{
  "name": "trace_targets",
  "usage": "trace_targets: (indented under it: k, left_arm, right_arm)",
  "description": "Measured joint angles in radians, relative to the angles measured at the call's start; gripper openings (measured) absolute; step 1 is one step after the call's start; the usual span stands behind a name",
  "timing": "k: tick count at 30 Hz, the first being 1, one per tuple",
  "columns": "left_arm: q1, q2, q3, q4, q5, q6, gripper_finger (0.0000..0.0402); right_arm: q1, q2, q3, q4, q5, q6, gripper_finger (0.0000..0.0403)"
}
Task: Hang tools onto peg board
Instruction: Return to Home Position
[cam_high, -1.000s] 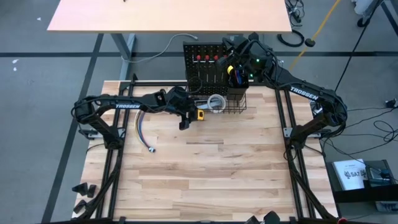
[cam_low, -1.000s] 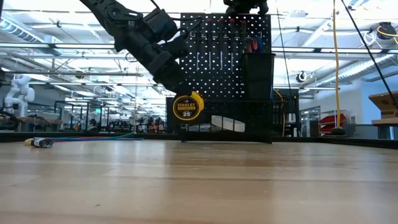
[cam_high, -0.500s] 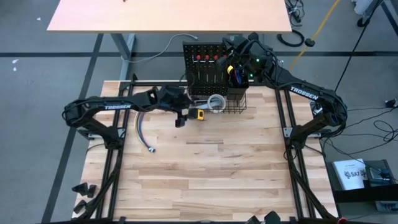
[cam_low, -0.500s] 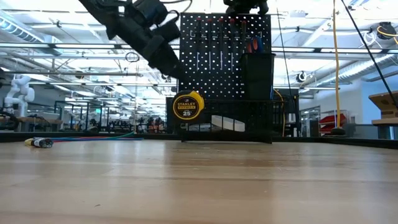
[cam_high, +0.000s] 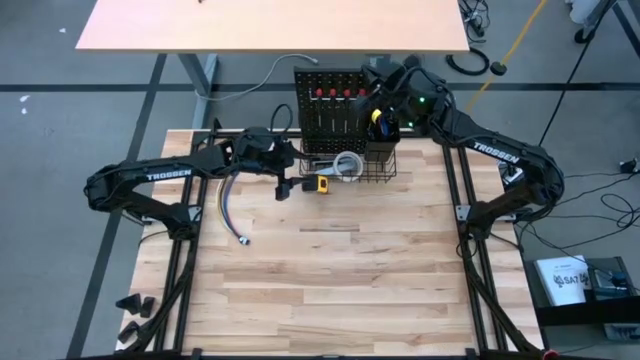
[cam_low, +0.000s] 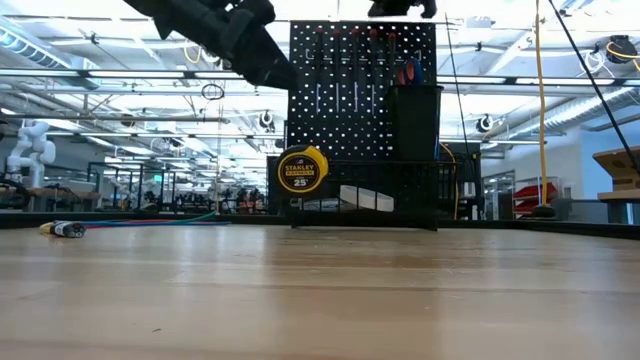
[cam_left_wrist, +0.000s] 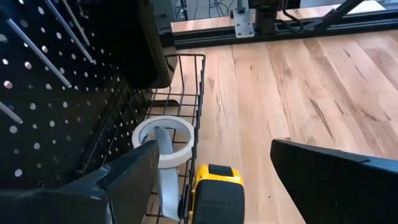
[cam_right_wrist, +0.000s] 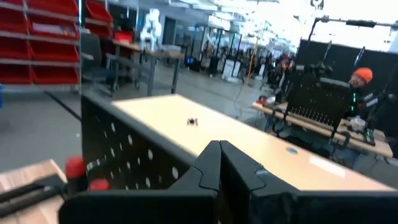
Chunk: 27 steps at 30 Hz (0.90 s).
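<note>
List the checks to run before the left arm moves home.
1. Tape measure hanging on the wire basket, off the table: ok.
2. Left gripper fingers open, nothing between them: ok.
3. Left gripper apart from the tape measure in the low view: ok.
4. Right gripper fingers shut on nothing, above the top edge of the peg board: ok.
5. Coloured wires lie on the table under the left arm; low view shows the arm well above the table: ok.
6. Tape measure's clip seated on the basket wire: cannot tell, hidden.
</note>
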Motion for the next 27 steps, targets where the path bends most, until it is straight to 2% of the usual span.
trace_targets:
  k: [8,12,14,19,22,27]
  left_arm:
    - [0.000,0.000,0.000,-0.004,0.000,-0.013,0.0316]
    - [-0.002,-0.027,0.001,-0.019,0.003,-0.030,0.0316]
    - [-0.005,-0.055,0.001,-0.024,0.001,-0.062,0.0316]
    - [-0.036,-0.143,-0.002,-0.015,0.003,-0.160,0.0316]
    - [-0.090,-0.192,-0.034,0.014,-0.005,-0.161,0.0315]
    - [-0.174,-0.271,-0.117,0.120,-0.115,-0.187,0.0315]
  right_arm:
    - [0.061,-0.051,0.002,0.106,-0.043,-0.094,0.0000]
    - [0.106,-0.100,0.005,0.114,-0.119,-0.110,0.0000]
    - [0.128,-0.135,0.005,0.064,-0.196,-0.111,0.0000]
    - [0.178,-0.227,0.003,-0.197,-0.492,-0.114,0.0000]
    - [0.211,-0.287,-0.062,-0.276,-0.559,-0.105,0.0000]
    - [0.278,-0.438,-0.282,-0.191,-0.549,-0.051,0.0000]
